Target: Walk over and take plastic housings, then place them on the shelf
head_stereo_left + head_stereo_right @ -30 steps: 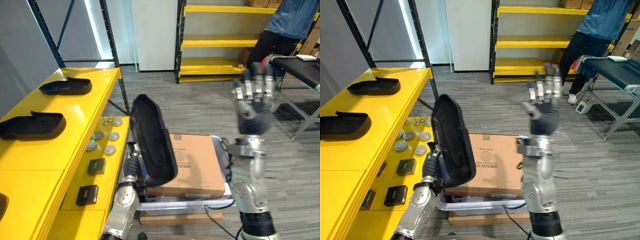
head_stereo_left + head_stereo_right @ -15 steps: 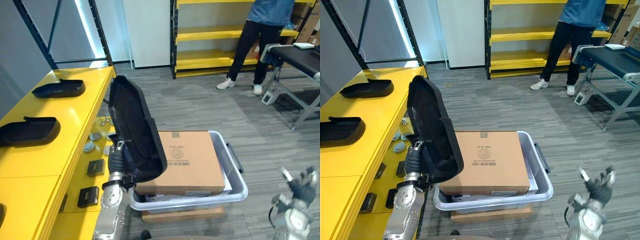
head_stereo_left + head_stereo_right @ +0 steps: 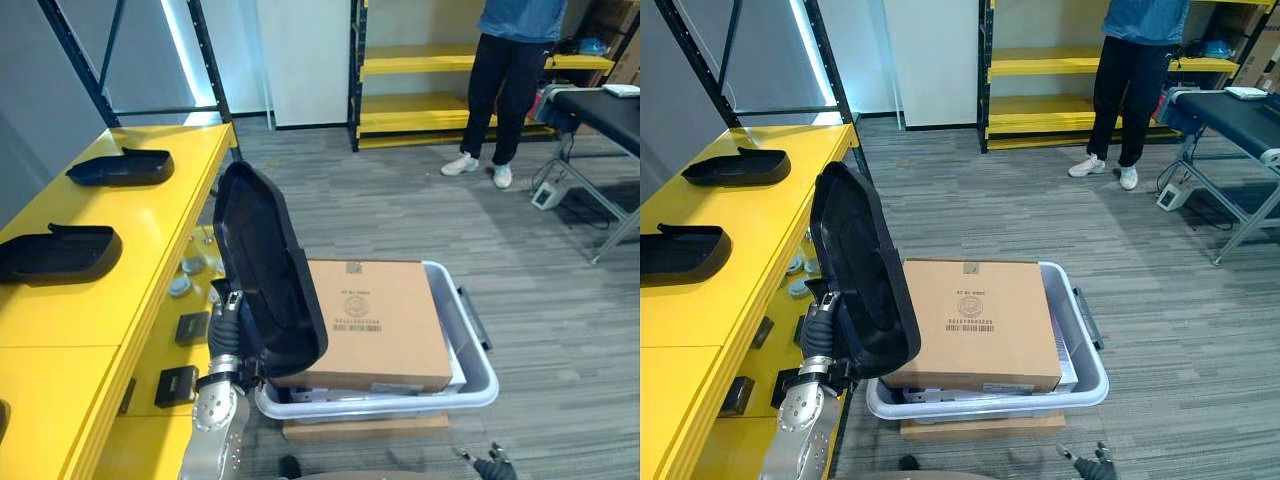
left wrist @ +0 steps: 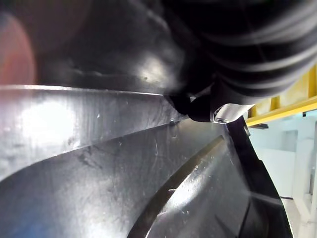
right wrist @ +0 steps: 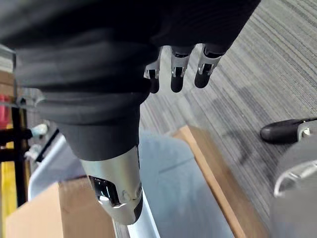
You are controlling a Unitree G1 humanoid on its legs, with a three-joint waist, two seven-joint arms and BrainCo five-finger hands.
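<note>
My left hand (image 3: 230, 340) is shut on a black plastic housing (image 3: 265, 270) and holds it upright beside the yellow shelf (image 3: 100, 310). In the left wrist view a dark fingertip (image 4: 205, 106) presses on the housing's glossy inner face (image 4: 124, 173). Two more black housings (image 3: 120, 168) (image 3: 55, 253) lie flat on the shelf top, further back along the shelf. My right hand (image 3: 1092, 466) hangs low at the bottom edge, and its fingers (image 5: 176, 74) hang relaxed over the floor with nothing in them.
A cardboard box (image 3: 375, 320) sits in a grey tote (image 3: 480, 365) right of the held housing. Small round parts (image 3: 185, 285) and black boxes (image 3: 190, 327) lie on the lower shelf level. A person (image 3: 505, 70) stands by yellow racking (image 3: 420, 60); a black table (image 3: 600, 105) at the right.
My right arm has dropped from raised in front of me down to the bottom edge. The view has shifted. The housing stays upright in my left hand.
</note>
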